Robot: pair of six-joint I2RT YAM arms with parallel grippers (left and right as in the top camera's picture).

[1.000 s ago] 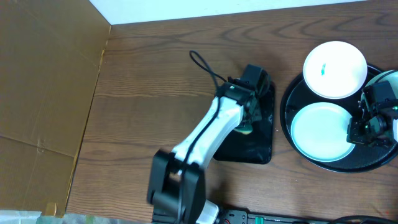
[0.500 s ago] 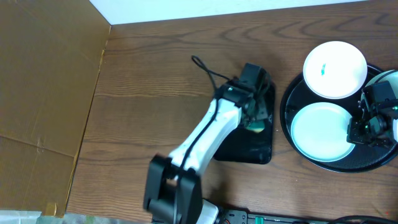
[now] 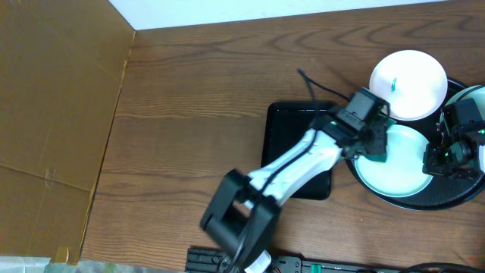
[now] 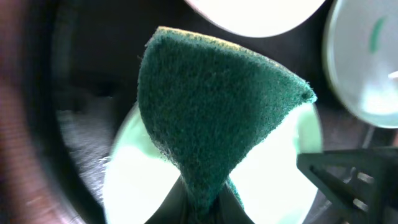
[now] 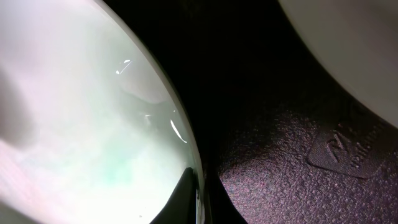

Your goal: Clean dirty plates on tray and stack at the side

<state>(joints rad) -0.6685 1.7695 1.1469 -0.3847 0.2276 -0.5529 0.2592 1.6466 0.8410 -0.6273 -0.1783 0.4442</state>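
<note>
The round black tray holds three white plates. My left gripper is shut on a green sponge and holds it over the near plate. My right gripper is shut on that plate's right rim; in the right wrist view its jaws pinch the plate's edge. The far plate carries a teal smear. A third plate shows at the right edge, partly hidden by the right arm. In the left wrist view it has a green smear.
A smaller rectangular black tray lies left of the round tray, with the left arm crossing over it. A brown cardboard sheet covers the table's left side. A black device sits at the front edge.
My left arm has swung right from the rectangular tray, carrying the sponge to above the near plate. The right gripper has not moved.
</note>
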